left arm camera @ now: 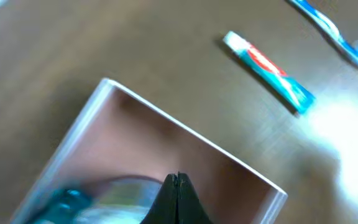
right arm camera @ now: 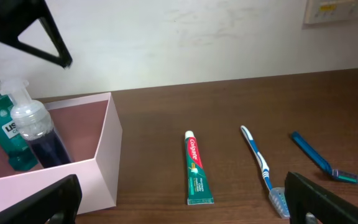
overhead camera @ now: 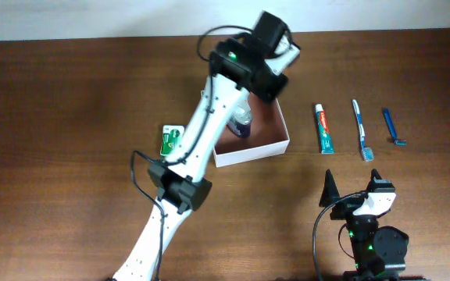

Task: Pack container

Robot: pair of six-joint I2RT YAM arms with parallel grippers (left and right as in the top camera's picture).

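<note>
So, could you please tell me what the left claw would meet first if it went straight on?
Probably the bare reddish-brown floor of the container: the shut left claw points down into it, though depth is hard to judge.

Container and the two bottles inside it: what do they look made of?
Container: likely cardboard, matte; thin flat walls, white outside, reddish-brown inside. Teal bottle: seemingly clear plastic holding teal liquid, glossy. Dark blue bottle: probably clear plastic too, with a translucent pump cap.
</note>
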